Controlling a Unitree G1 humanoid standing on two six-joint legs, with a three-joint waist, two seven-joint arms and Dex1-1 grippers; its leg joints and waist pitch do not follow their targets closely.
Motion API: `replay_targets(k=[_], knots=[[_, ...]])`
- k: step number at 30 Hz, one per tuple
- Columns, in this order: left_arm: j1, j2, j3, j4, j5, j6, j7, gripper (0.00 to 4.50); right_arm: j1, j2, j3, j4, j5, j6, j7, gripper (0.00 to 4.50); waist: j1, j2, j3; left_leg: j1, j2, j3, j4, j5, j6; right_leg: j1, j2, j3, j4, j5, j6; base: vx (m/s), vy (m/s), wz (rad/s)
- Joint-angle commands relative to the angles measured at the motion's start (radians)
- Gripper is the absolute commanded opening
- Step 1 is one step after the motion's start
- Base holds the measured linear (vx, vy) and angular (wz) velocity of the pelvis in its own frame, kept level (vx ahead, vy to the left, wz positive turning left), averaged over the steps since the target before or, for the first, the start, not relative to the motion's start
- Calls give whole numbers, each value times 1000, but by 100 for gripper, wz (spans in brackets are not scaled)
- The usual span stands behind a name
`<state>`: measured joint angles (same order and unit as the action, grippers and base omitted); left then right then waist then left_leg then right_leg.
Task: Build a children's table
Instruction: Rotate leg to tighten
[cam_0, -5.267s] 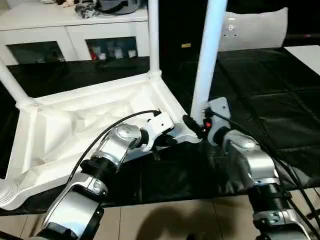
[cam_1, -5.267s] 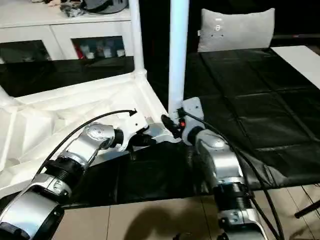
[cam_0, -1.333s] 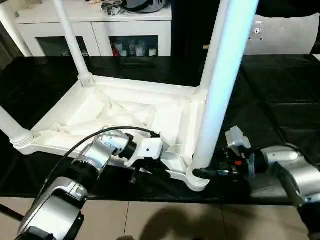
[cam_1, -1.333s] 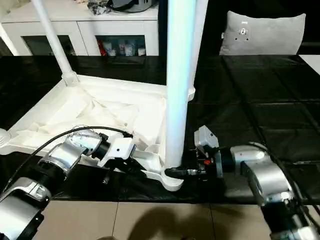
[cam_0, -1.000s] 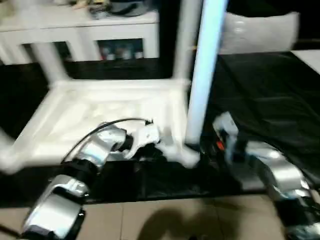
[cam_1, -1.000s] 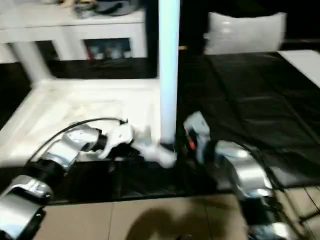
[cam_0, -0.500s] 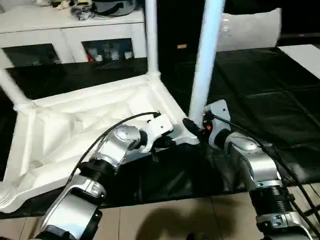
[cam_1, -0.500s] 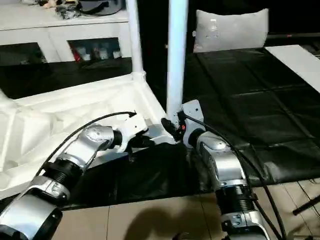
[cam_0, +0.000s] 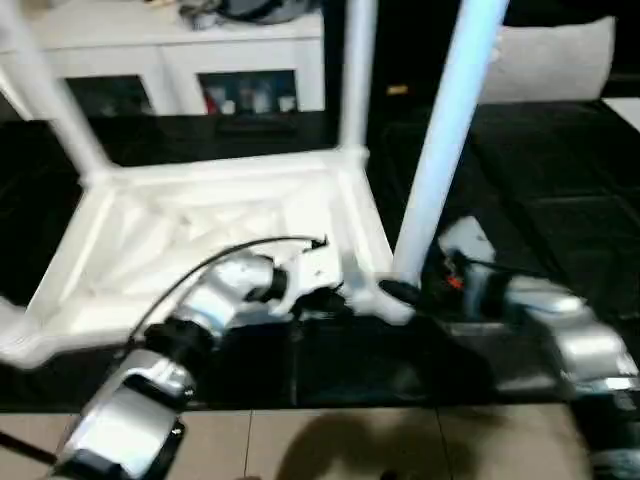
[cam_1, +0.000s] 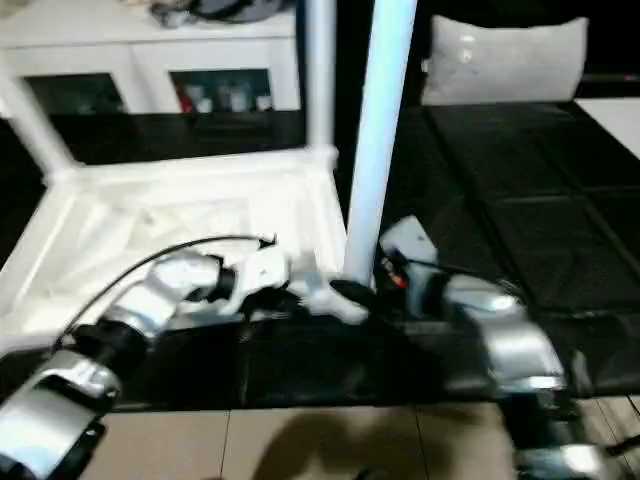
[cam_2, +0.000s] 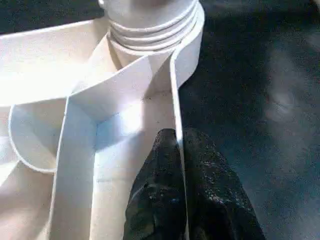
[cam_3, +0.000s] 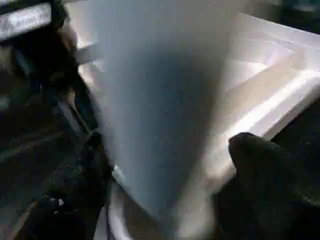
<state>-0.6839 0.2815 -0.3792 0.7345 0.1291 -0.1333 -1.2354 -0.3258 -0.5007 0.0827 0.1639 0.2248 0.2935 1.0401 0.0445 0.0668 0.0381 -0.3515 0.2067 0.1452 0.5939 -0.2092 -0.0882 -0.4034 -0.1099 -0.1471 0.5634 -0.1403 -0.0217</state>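
Here a white label with blurred lettering shows on a black part in the right wrist view.

The table top (cam_0: 215, 225) lies upside down on the black cloth (cam_0: 560, 200), ribbed underside facing up. Three legs can be counted standing upright in its corner sockets: the near right leg (cam_0: 440, 150), the far right leg (cam_0: 355, 70) and the far left leg (cam_0: 45, 95). A fourth corner at the near left (cam_0: 20, 335) lies at the picture's edge, and whether a leg stands there cannot be told.

The left arm reaches forward across the near edge of the top, its forearm silver and a black cable arching over it. The left gripper (cam_2: 178, 145) is clenched on the thin rim wall (cam_2: 176, 100) of the top, one black finger on each side, just short of the ribbed corner socket (cam_2: 150, 30).

The right arm comes in from the right, level with the cloth. The right gripper (cam_3: 165, 165) has its two fingers (cam_3: 260, 165) spread on either side of the base of the near right leg, with space between them and the tube, so it is released.

Behind stand a white cabinet (cam_0: 180, 60) and a grey cushion (cam_1: 500, 60).
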Motion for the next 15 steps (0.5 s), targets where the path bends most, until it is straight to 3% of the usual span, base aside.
replay_targets(k=[1, 9, 10, 13, 15], knots=[[-8, 12, -55, 0, 14, -70, -81, 0, -1, -31, 16, -25, 28, -19, 103, 398, 2, -18, -67, -12, 18, 14, -62, -143, 130, 74, -39, 53, -54, -253, -183, 0, 0, 0], [-3, 26, -83, -7, -6, -132, -190, 0, -14, -77, 52, -19, 89, 2, 272, 373, 24, -19, -70, -10, 21, 15, -60, -115, 132, 71, -40, 54, -49, -245, -192, 0, 0, 0], [-3, 26, -83, -7, -7, -132, -191, 0, -14, -78, 53, -19, 89, 2, 273, 339, 28, -22, -69, -10, 20, 15, -60, -123, 130, 71, -40, 54, -50, -261, -188, 0, 0, 0], [3, 41, -99, -20, -7, -153, -234, 0, -17, -94, 79, -17, 100, 18, 328, 331, 33, -22, -68, -9, 21, 16, -61, -132, 124, 69, -41, 55, -53, -291, -177, 0, 0, 0], [7, 51, -107, -26, -10, -169, -261, 0, -21, -98, 96, -17, 103, 30, 363, 303, 40, -21, -66, -7, 21, 17, -63, -151, 112, 68, -41, 55, -55, -319, -168, 0, 0, 0]])
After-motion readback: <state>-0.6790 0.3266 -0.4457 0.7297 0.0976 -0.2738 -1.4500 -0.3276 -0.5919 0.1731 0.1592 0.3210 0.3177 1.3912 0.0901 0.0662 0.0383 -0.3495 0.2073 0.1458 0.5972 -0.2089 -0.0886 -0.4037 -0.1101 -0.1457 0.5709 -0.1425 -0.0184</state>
